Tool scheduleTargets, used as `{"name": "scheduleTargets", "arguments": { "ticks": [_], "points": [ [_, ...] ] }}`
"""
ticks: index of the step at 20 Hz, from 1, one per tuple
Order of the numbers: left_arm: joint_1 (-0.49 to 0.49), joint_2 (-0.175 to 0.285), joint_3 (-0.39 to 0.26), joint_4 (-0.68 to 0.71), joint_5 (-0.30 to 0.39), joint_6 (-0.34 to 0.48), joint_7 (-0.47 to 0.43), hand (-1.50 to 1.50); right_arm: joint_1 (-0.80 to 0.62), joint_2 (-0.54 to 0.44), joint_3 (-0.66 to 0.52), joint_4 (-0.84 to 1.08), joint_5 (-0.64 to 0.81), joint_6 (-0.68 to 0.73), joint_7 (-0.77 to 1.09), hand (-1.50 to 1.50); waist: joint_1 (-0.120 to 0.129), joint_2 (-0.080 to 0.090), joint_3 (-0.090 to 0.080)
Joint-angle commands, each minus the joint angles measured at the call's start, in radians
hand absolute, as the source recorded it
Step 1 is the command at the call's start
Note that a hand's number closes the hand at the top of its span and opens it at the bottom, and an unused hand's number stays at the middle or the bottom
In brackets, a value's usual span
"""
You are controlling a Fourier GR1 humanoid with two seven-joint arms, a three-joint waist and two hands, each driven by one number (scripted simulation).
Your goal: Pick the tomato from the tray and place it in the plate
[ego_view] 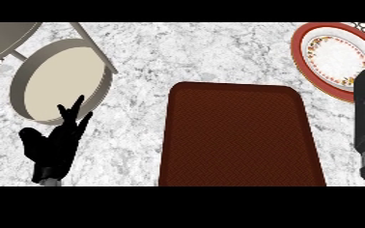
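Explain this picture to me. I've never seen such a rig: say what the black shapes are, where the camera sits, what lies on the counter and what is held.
This is a single view from the robot's head, looking steeply down at a marble counter. The black shape at lower left is the robot's left hand, open with fingers up, resting and holding nothing. The black strip at the right edge is its right hand, mostly cut off, so what it holds cannot be told. On the counter lie a brown tray, a red-rimmed plate and a round grey pan. No tomato shows.
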Motion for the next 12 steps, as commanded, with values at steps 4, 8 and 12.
{"name": "scheduleTargets", "arguments": {
  "ticks": [4, 8, 12],
  "points": [
    [0.012, -0.066, -0.075, 0.059, 0.013, -0.03, 0.014, 0.0, 0.033, 0.052, -0.198, 0.047, -0.047, -0.146, 0.205, 1.5, -0.02, 0.001, -0.013],
    [-0.024, -0.059, -0.068, 0.055, 0.011, -0.026, 0.055, 0.0, -0.008, 0.026, -0.298, 0.194, -0.181, -0.09, 0.096, -1.5, -0.023, -0.003, -0.012],
    [-0.021, -0.063, -0.059, 0.079, 0.027, -0.052, 0.025, 0.0, -0.006, -0.022, -0.34, 0.295, -0.297, -0.218, -0.047, -1.5, -0.017, -0.004, -0.012]
  ]
}}
